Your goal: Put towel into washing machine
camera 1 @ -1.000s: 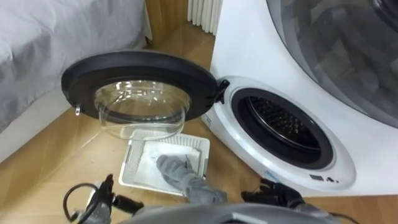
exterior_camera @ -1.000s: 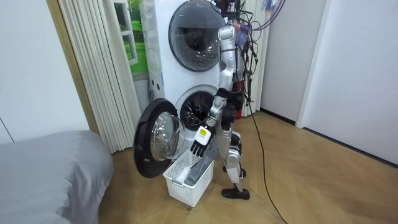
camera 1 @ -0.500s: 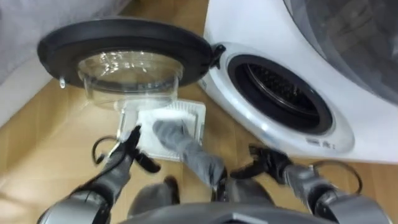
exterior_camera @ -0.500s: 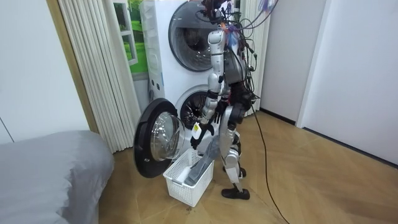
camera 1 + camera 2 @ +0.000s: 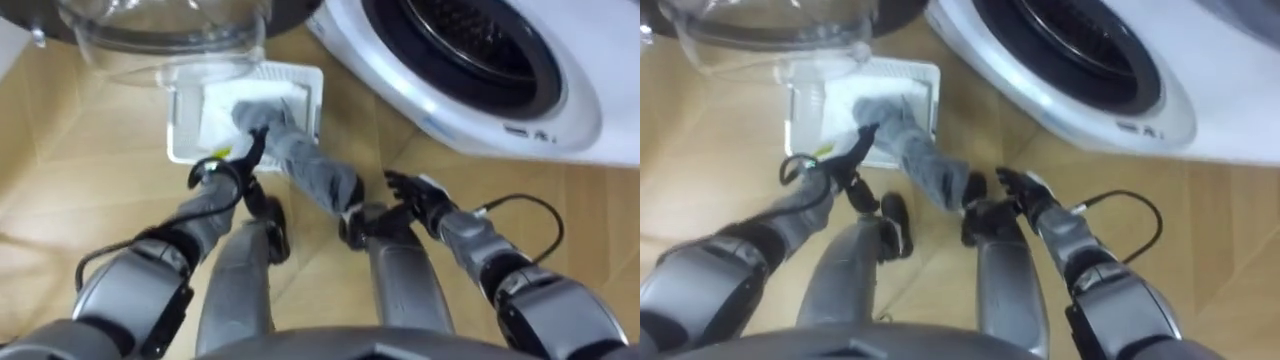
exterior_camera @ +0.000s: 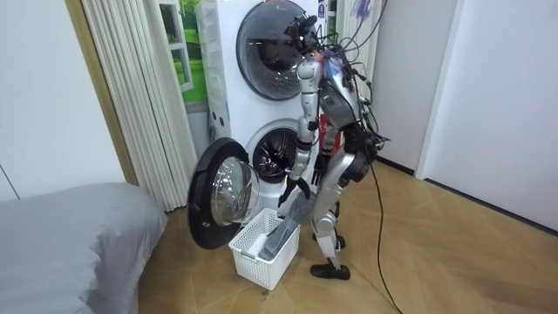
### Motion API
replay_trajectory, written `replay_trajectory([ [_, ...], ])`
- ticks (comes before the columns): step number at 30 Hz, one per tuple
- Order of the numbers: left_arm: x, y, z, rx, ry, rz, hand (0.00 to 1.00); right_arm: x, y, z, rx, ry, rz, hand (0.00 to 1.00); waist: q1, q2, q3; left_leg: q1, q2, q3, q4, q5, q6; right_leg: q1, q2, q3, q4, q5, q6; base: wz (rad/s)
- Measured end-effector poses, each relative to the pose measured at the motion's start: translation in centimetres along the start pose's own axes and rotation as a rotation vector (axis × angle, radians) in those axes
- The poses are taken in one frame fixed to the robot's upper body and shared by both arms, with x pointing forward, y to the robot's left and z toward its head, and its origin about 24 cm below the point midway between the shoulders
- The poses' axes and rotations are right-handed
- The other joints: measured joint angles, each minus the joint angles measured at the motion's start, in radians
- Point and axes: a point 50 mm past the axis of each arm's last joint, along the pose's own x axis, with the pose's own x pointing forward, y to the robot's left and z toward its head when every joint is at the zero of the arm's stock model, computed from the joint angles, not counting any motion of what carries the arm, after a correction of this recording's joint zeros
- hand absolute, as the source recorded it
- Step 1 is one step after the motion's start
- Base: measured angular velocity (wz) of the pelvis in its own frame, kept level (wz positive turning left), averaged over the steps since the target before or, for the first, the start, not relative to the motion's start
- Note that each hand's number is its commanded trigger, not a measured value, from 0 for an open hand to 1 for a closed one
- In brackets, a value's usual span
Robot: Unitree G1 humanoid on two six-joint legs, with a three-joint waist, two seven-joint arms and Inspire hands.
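A grey towel (image 5: 295, 160) lies in a white basket (image 5: 185, 125) on the floor and hangs over its near rim. My left hand (image 5: 248, 152) reaches down to the towel's left side with straight fingers, its tips at the cloth. My right hand (image 5: 412, 195) hovers to the right of the towel's hanging end, fingers spread, holding nothing. The washing machine's drum opening (image 5: 470, 40) is at the upper right, and its door (image 5: 160, 30) hangs open above the basket. In the room view I stand bent forward over the basket (image 6: 261, 253), facing the machine (image 6: 275, 153).
A grey bed (image 6: 70, 244) stands at the room view's left, with pale curtains (image 6: 131, 105) behind the open door. A second round door (image 6: 270, 44) sits above the drum. Wooden floor (image 5: 80, 210) spreads left of the basket.
My view has tipped downward as I bent further forward. Both hands came forward, the left one reaching the towel in the basket.
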Motion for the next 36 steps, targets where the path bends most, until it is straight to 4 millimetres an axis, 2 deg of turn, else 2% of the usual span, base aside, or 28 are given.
replay_trajectory([
  [2,0.3,0.9,0.6,0.027,-0.034,0.034,0.0,0.2,0.0,1.0,-0.008,-0.037,0.006,0.0,-0.016,0.0,0.0005,-0.056,0.0,0.007,0.035,-0.004,0.001,-0.062,-0.004,0.004,0.039,-0.001,-0.002,-0.05],
  [4,0.8,2.0,1.7,0.068,-0.081,0.07,0.0,0.3,-0.1,2.1,-0.009,-0.074,0.006,0.0,-0.02,0.008,0.0053,-0.132,0.016,0.007,0.091,-0.011,0.005,-0.131,-0.001,0.003,0.074,0.004,-0.011,-0.1],
  [6,1.0,2.4,2.3,0.116,-0.11,0.086,0.0,0.4,-0.2,3.0,-0.024,-0.1,0.01,0.0,-0.023,0.01,0.0063,-0.181,0.028,0.005,0.131,-0.018,0.003,-0.175,0.0,0.002,0.101,0.006,-0.016,-0.08],
  [10,1.3,3.2,3.4,0.221,-0.166,0.108,0.0,0.5,-0.1,4.4,-0.045,-0.164,0.019,0.0,-0.049,0.01,0.0067,-0.266,0.033,0.005,0.193,-0.029,0.005,-0.262,0.0,0.008,0.166,-0.003,-0.023,0.01],
  [12,1.3,3.5,3.7,0.259,-0.189,0.121,0.0,0.5,0.0,5.0,-0.052,-0.191,0.024,0.0,-0.061,0.01,0.0065,-0.295,0.035,0.007,0.216,-0.037,0.004,-0.293,0.002,0.009,0.19,-0.007,-0.026,0.0],
  [16,1.3,3.6,4.1,0.307,-0.221,0.128,0.0,0.5,0.3,6.0,-0.034,-0.237,0.036,0.0,-0.075,0.009,0.006,-0.345,0.062,0.002,0.287,-0.066,0.002,-0.339,0.015,0.009,0.239,-0.02,-0.032,-0.13],
  [18,1.3,3.6,4.1,0.314,-0.225,0.133,0.0,0.5,0.3,6.4,-0.015,-0.256,0.039,0.0,-0.089,0.009,0.006,-0.367,0.067,-0.004,0.312,-0.077,-0.003,-0.357,0.016,0.005,0.258,-0.026,-0.036,-0.04],
  [24,1.4,3.7,4.8,0.333,-0.256,0.155,0.0,0.4,0.5,7.2,-0.003,-0.306,0.046,0.0,-0.104,0.008,0.0054,-0.422,0.082,-0.009,0.35,-0.087,-0.002,-0.407,0.018,-0.003,0.286,-0.034,-0.039,-0.01],
  [25,1.4,3.7,4.9,0.331,-0.259,0.155,0.57,0.4,0.6,7.3,-0.002,-0.314,0.049,0.0,-0.11,0.006,0.0044,-0.427,0.082,-0.009,0.351,-0.087,-0.002,-0.414,0.016,-0.002,0.291,-0.034,-0.039,0.04],
  [26,1.4,3.7,5.0,0.33,-0.262,0.155,0.93,0.4,0.5,7.4,-0.003,-0.318,0.05,0.0,-0.113,0.006,0.0042,-0.43,0.082,-0.008,0.353,-0.088,-0.001,-0.418,0.016,-0.001,0.294,-0.034,-0.039,0.0],
  [27,1.4,3.8,5.2,0.329,-0.27,0.155,1.0,0.3,0.5,7.6,-0.001,-0.323,0.05,0.0,-0.115,0.006,0.0042,-0.438,0.082,-0.008,0.355,-0.088,-0.001,-0.424,0.016,-0.002,0.295,-0.035,-0.039,0.0],
  [32,1.6,4.3,5.6,0.31,-0.273,0.127,1.0,0.3,0.8,8.0,-0.007,-0.342,0.059,0.0,-0.131,-0.002,0.0039,-0.453,0.084,-0.006,0.369,-0.092,0.003,-0.439,0.018,-0.005,0.306,-0.04,-0.042,0.0],
  [36,1.8,4.9,5.0,0.321,-0.251,0.089,1.0,0.4,1.3,8.7,-0.021,-0.362,0.079,0.0,-0.163,-0.032,0.0023,-0.462,0.085,-0.008,0.373,-0.096,-0.003,-0.449,0.021,-0.003,0.312,-0.044,-0.043,0.0],
])
